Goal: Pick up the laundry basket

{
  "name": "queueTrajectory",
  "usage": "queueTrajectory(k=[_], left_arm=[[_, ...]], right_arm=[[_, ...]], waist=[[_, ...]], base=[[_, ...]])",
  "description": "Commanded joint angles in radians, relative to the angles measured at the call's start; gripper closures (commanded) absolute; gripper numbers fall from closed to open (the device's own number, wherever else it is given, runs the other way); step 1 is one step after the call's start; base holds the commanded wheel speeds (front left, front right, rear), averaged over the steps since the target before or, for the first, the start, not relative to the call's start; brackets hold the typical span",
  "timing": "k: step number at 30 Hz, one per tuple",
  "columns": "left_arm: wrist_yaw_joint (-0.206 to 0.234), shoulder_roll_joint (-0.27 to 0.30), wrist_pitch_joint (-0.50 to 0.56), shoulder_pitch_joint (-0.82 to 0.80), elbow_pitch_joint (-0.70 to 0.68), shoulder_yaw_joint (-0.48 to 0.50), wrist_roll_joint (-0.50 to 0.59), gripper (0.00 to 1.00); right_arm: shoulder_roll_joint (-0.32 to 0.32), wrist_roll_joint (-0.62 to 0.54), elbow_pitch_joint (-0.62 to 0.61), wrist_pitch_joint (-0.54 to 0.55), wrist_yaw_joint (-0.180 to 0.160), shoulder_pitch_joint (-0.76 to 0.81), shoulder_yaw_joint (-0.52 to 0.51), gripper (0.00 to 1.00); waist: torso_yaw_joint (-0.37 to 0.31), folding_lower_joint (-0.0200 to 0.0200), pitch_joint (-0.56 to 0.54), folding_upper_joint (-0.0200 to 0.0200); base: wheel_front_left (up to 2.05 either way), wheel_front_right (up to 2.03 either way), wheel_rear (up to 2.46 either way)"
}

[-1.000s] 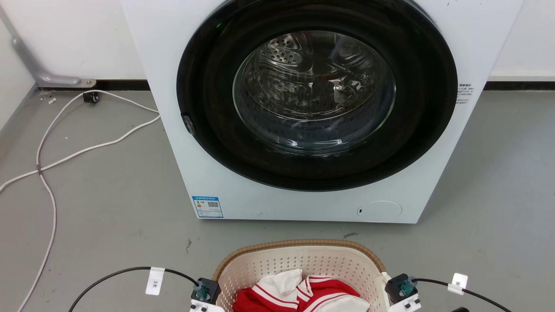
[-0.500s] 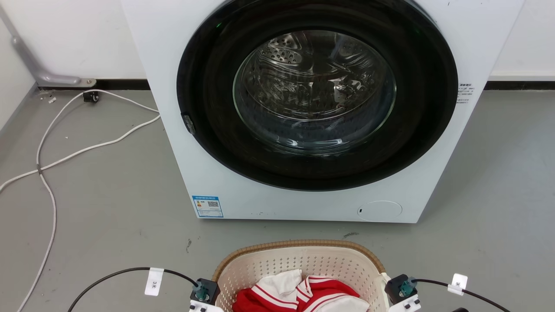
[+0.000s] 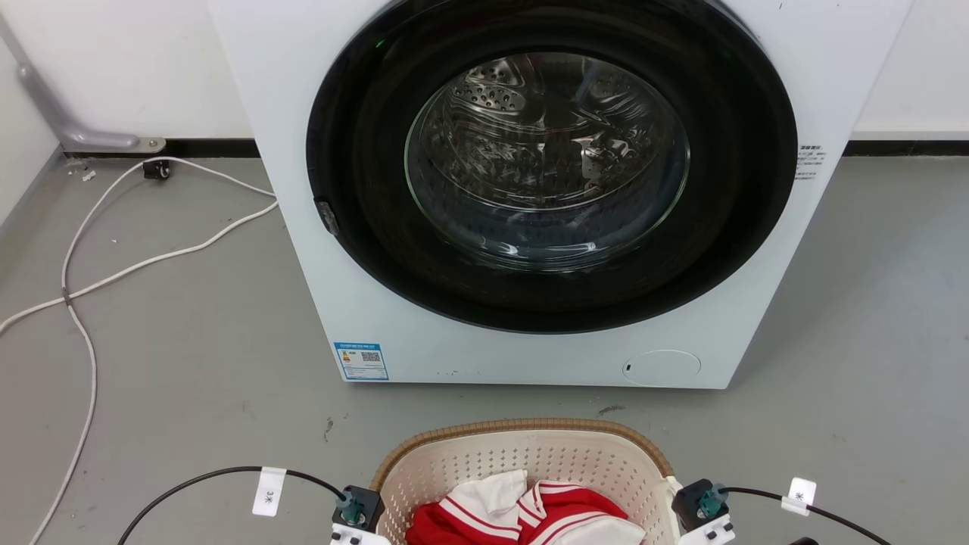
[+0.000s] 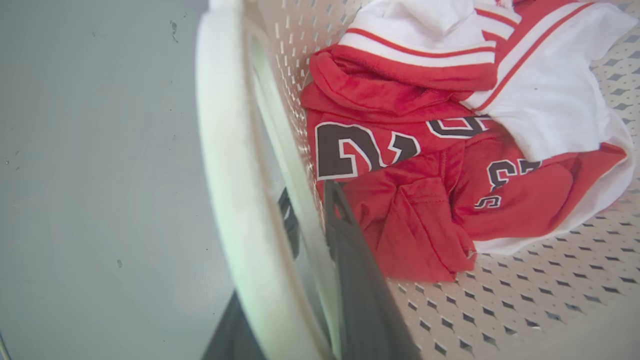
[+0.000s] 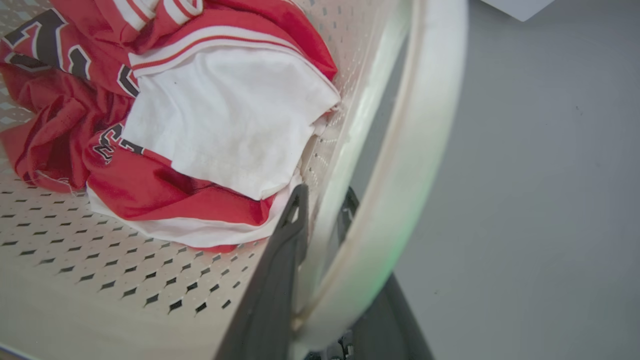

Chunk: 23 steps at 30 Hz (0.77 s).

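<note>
The laundry basket [image 3: 530,454], cream and perforated with a brown woven rim, sits low in the head view in front of the washer, holding red-and-white jerseys [image 3: 530,515]. My two wrists [image 3: 356,515] [image 3: 700,507] flank its left and right sides. In the left wrist view my left gripper [image 4: 307,191] is shut on the basket's side wall, one dark finger [image 4: 350,260] inside and the other outside under the white handle [image 4: 225,150]. My right gripper [image 5: 325,192] is shut on the opposite wall the same way, under the other handle [image 5: 425,125].
A white front-loading washing machine [image 3: 318,250] with its round glass door [image 3: 545,159] shut stands just beyond the basket. White cables [image 3: 91,280] trail over the grey floor at the left, and a grey pipe [image 3: 68,129] runs along the wall.
The whole head picture has shifted by a few pixels. The basket, the jerseys and both wrists keep the same places.
</note>
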Motion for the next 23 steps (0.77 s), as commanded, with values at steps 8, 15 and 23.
queueTrajectory(k=[8,15,23], left_arm=[[-0.004,0.018,-0.008,-0.018,-0.001,-0.012,-0.002,1.0],[-0.004,0.019,-0.01,-0.019,-0.001,-0.018,-0.009,1.0],[-0.004,0.02,-0.012,-0.014,-0.001,-0.026,-0.01,1.0]], right_arm=[[-0.02,-0.001,0.009,0.002,0.002,-0.007,0.018,1.0],[-0.022,0.006,0.009,0.006,0.002,-0.005,0.023,1.0],[-0.022,0.007,0.009,0.003,0.002,-0.004,0.028,1.0]], waist=[[0.0,0.0,0.0,0.0],[0.002,0.0,0.0,0.0],[0.004,0.0,0.001,0.0]], base=[[0.0,0.0,0.0],[0.0,0.0,0.0],[0.0,0.0,0.0]])
